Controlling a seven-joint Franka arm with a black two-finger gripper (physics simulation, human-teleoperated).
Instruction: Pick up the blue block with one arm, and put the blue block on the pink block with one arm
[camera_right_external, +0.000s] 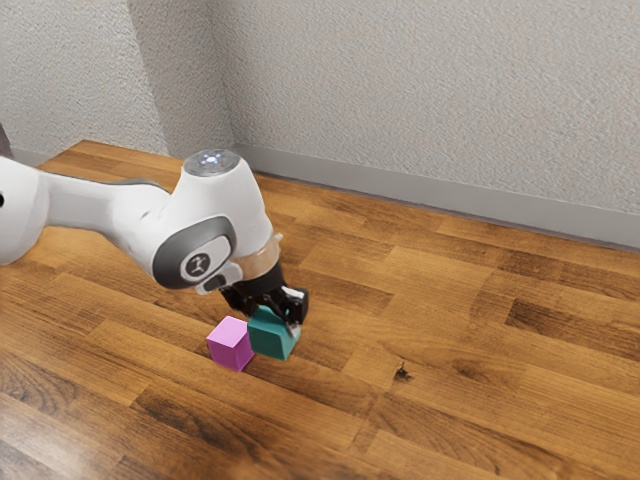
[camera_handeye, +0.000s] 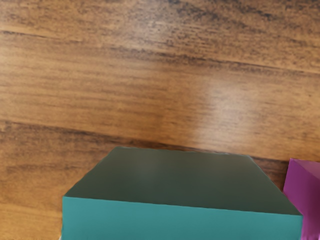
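Tool (camera_right_external: 275, 312) above one blue block (camera_right_external: 272, 340), beside one pink block (camera_right_external: 230, 343).

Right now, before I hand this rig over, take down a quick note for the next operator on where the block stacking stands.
Gripper: shut on the blue block, which renders teal.
Blocks: the blue block sits low at the wooden table, right beside the pink block, on the exterior view's right of it. I cannot tell whether it has left the wood.
Done: the grasp.
Left: lift, carry over the pink block, set it on top, release.
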